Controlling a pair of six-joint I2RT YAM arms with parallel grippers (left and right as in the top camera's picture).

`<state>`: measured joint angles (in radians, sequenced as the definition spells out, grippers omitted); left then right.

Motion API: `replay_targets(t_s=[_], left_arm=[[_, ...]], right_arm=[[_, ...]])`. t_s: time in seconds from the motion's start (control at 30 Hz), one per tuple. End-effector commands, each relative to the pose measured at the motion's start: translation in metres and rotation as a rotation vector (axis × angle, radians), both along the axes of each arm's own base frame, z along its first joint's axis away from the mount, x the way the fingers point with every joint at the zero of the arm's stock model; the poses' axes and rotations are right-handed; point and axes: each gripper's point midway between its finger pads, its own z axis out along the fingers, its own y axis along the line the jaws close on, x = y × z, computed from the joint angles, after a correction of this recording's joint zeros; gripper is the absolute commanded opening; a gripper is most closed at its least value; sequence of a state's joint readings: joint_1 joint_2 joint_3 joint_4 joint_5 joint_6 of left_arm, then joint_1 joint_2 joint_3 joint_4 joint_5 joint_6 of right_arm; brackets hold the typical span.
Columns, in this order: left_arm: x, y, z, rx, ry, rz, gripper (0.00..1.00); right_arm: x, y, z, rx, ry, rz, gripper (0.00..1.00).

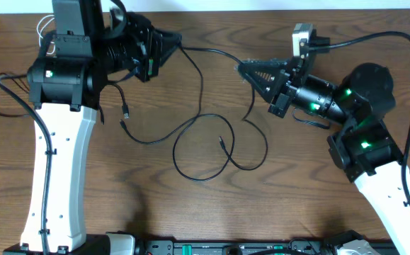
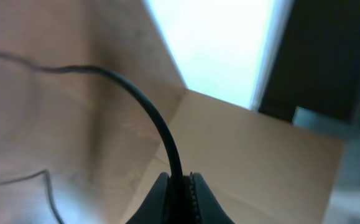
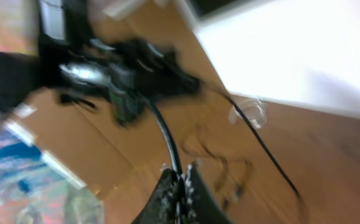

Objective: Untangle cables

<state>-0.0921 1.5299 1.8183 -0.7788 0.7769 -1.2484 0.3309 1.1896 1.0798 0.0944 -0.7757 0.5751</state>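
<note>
Cables [image 1: 202, 92] lie looped and crossed at the middle of the counter [image 1: 297, 184], the left pincer [image 1: 176, 40] and right pincer [image 1: 241, 66] each clamped on a black strand [image 1: 215, 51] spanning them, so the step looks like spreading, and next calls for letting go with the right pincer while the left keeps its strand.

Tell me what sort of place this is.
Probably a robotics lab bench: a left arm and right arm at a wooden table, with tangled black cables laid out between them.
</note>
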Motion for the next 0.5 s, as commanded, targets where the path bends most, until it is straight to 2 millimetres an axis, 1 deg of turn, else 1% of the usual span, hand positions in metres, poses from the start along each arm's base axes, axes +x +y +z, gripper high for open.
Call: replay_targets(t_s=[0.0,0.07,0.13,0.2,0.27,0.3,0.4,0.47], left_arm=[[-0.009,-0.014,0.038,-0.019,-0.210,-0.144,0.07],[-0.011,-0.020,0.062,-0.053,-0.316,-0.191,0.07],[-0.014,-0.023,0.084,-0.095,-0.381,-0.202,0.08],[-0.016,-0.023,0.104,-0.132,-0.434,-0.194,0.08],[-0.018,-0.023,0.128,-0.174,-0.507,-0.188,0.07],[-0.021,-0.023,0.143,-0.204,-0.547,-0.185,0.08],[-0.027,-0.021,0.179,-0.303,-0.616,-0.170,0.08],[-0.030,-0.017,0.199,-0.381,-0.632,-0.143,0.07]], right_arm=[[0.010,-0.010,-0.014,-0.070,0.000,-0.079,0.10],[0.013,-0.013,-0.027,-0.102,0.043,-0.104,0.17],[0.016,-0.018,-0.039,-0.140,0.078,-0.138,0.22],[0.020,-0.023,-0.050,-0.168,0.113,-0.176,0.33],[0.024,-0.030,-0.063,-0.202,0.161,-0.229,0.40],[0.026,-0.034,-0.070,-0.221,0.186,-0.256,0.43],[0.027,-0.042,-0.085,-0.262,0.241,-0.304,0.50],[0.027,-0.047,-0.093,-0.286,0.271,-0.329,0.56]])
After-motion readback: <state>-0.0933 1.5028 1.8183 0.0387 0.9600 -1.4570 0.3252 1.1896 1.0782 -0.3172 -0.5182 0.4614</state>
